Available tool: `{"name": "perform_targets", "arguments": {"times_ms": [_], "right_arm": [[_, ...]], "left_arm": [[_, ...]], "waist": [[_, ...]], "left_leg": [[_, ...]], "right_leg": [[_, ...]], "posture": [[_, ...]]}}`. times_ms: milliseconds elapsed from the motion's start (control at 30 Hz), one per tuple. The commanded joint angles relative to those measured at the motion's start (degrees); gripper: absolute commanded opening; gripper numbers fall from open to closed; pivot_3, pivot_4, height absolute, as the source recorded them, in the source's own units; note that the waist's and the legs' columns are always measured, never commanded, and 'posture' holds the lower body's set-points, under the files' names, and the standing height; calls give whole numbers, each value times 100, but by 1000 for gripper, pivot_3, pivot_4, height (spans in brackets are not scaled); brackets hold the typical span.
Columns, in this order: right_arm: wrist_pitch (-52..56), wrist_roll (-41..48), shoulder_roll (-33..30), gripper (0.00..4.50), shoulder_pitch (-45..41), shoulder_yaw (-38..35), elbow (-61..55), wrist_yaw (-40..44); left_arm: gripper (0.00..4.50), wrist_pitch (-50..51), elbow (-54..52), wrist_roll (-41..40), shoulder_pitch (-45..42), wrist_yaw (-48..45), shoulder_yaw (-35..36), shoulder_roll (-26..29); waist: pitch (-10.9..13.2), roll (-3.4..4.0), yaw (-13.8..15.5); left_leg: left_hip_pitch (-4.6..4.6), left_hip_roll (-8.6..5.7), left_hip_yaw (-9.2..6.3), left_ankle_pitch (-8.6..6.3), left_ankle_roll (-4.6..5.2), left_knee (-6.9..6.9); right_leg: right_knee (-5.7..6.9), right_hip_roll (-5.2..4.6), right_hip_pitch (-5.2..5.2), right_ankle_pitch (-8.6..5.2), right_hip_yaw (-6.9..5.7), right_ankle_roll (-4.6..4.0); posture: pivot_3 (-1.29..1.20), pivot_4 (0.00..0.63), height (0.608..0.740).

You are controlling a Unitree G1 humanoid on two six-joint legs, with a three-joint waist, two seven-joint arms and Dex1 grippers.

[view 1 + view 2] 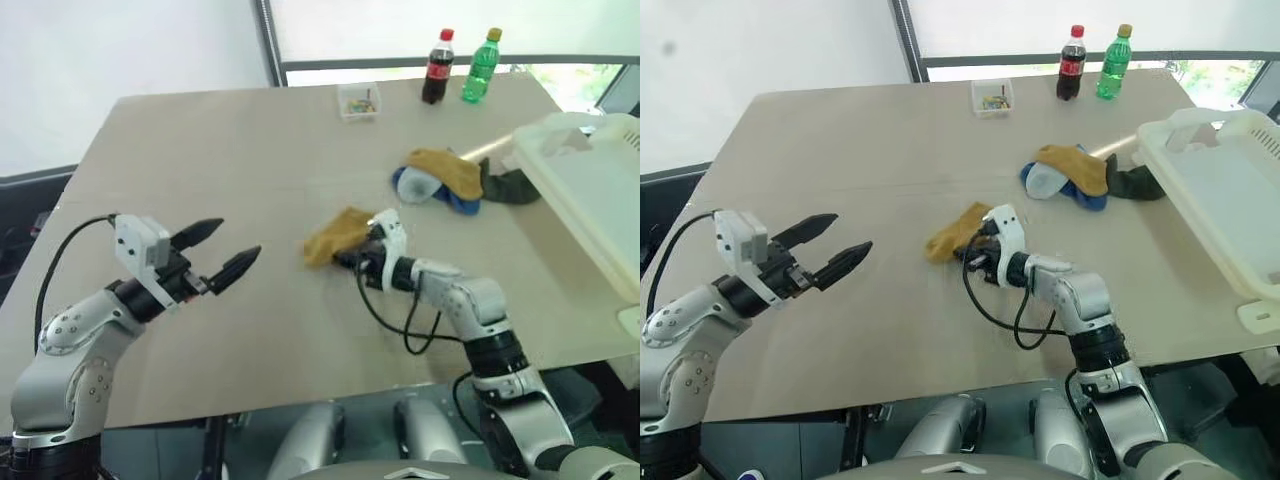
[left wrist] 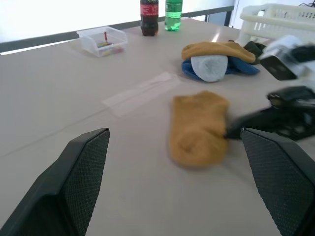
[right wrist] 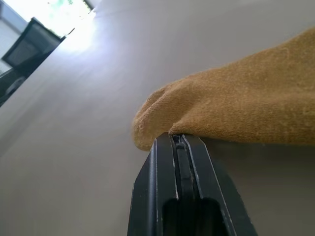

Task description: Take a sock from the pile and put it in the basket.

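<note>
Beige tabletop point(image 1: 230, 150) took up most of the head camera's view, with a bright window behind it. A cola bottle point(image 1: 437, 67) and a green bottle point(image 1: 481, 66) stood at the far edge, and a small clear box point(image 1: 358, 101) sat just left of them. The pile point(image 1: 452, 180) of socks (mustard, pale blue-white, royal blue, dark grey-green) lay toward the far right, right beside the white basket point(image 1: 590, 190) hanging over the table's right edge. One mustard sock point(image 1: 337, 236) hung on its own above mid-table, well apart from the pile. The right gripper point(image 1: 352, 252) was at that sock's near right edge, fingers pinched together on the fabric. The left gripper point(image 1: 222, 249) hovered over the left side of the table, fingers spread wide, nothing in them.

Left wrist camera: its two black fingers point(image 2: 78, 184) stood far apart, and between them you could see the mustard sock point(image 2: 198, 127) held up off the table with the right gripper point(image 2: 246, 129) pinching its edge. The pile point(image 2: 216, 59) and the basket point(image 2: 278, 19) were further back.

Right wrist camera: fingertips point(image 3: 178, 142) were closed tight, clamped on the sock's point(image 3: 236, 105) lower edge, and the sock bulged out above them.
</note>
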Motion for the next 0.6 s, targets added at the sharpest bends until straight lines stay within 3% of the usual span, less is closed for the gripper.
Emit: {"name": "perform_targets", "arguments": {"times_ms": [33, 367, 600], "right_arm": [[-13, 43, -254, 29, -31, 550, -308, 607], [130, 265, -823, 29, -167, 1165, -610, 1574], [-867, 28, -861, 29, 156, 1024, -806, 1577]], "left_arm": [[4500, -196, 39, 72, -129, 21, 35, -33], [4500, -315, 272, 160, -287, -83, -144, -118], [4500, -501, 416, 436, -315, -204, -353, -103]], "waist": [[0, 0, 1], [-1, -2, 14], [-2, -4, 19]], "left_leg": [[1, 0, 0, 0, 0, 0], [1, 0, -1, 0, 0, 0], [1, 0, -2, -1, 0, 0]], "right_leg": [[0, 1, 0, 0, 0, 0], [-2, -1, 0, 0, -3, 0], [-3, -2, 1, 0, -3, 1]], "posture": [[0, 150, 740], [0, 150, 740], [0, 150, 740]]}}
